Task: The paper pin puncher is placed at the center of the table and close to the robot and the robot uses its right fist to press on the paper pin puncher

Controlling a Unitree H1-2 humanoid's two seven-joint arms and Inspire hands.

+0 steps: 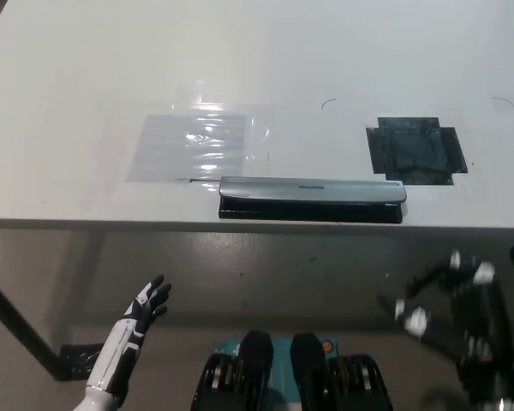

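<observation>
A long, narrow paper pin puncher (312,199) lies flat near the front edge of a white table (86,77), roughly at the middle of that edge. It has a silver-grey top bar with a small dark label at its centre, and a black base showing along its near side. It runs left to right, parallel to the table's edge.

Just behind its left end, a sheet of clear, shiny plastic film (193,144) lies flat on the table, catching glare. Behind its right end, a dark patch of black tape (415,150) is stuck to the tabletop. Nothing rests on top of the puncher.

Both hands sit below the table's edge, well apart from the puncher. The white left hand (146,308) is at the lower left, fingers spread apart and holding nothing. The black right hand (454,312) is at the lower right, blurred; its fingers look spread, holding nothing.
</observation>
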